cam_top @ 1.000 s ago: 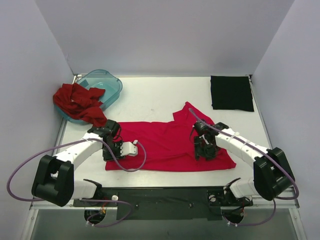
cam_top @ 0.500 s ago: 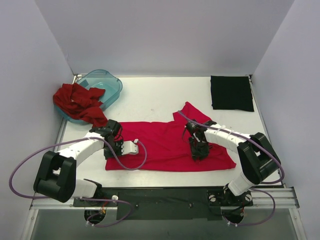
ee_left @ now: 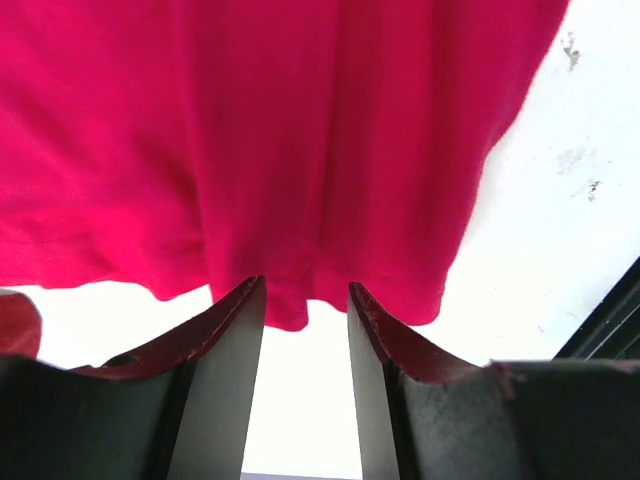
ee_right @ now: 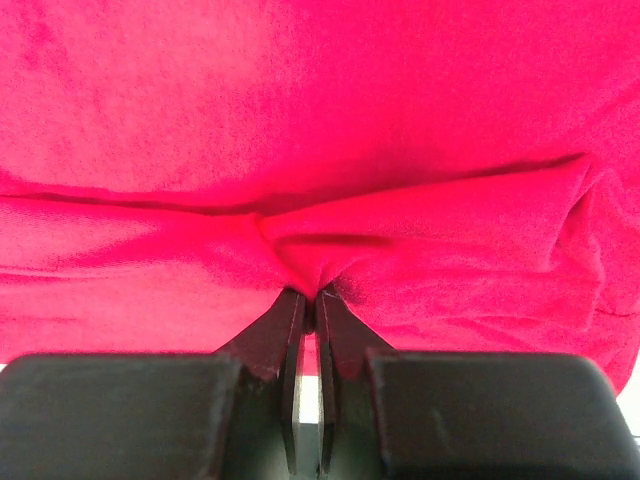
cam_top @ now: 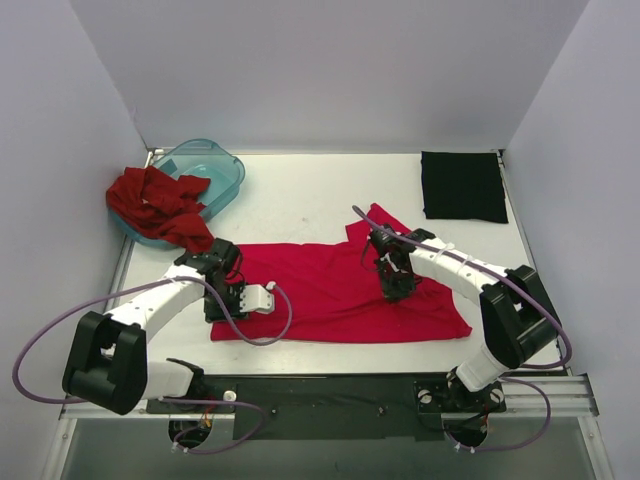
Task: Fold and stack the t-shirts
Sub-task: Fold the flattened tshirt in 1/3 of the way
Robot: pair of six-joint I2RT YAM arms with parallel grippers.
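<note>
The crimson-pink t-shirt (cam_top: 330, 285) lies spread across the middle of the table. My right gripper (cam_top: 393, 290) stands on its right part, shut on a small pinched ridge of the cloth (ee_right: 300, 250), seen at my right gripper (ee_right: 312, 295) in the wrist view. My left gripper (cam_top: 220, 303) is at the shirt's left edge. In its wrist view my left gripper (ee_left: 305, 290) is open, the shirt's hem (ee_left: 290, 310) just at the fingertips and white table between the jaws. A brick-red t-shirt (cam_top: 155, 205) lies crumpled at the back left. A black t-shirt (cam_top: 462, 186) lies folded at the back right.
A translucent teal tub (cam_top: 215, 165) stands at the back left with the brick-red shirt draped over its near rim. White walls close in the table on three sides. A black rail (cam_top: 320, 395) runs along the near edge between the arm bases.
My right gripper has moved left and towards the back over the shirt and shut on a fold of it. My left gripper stays at the shirt's left edge.
</note>
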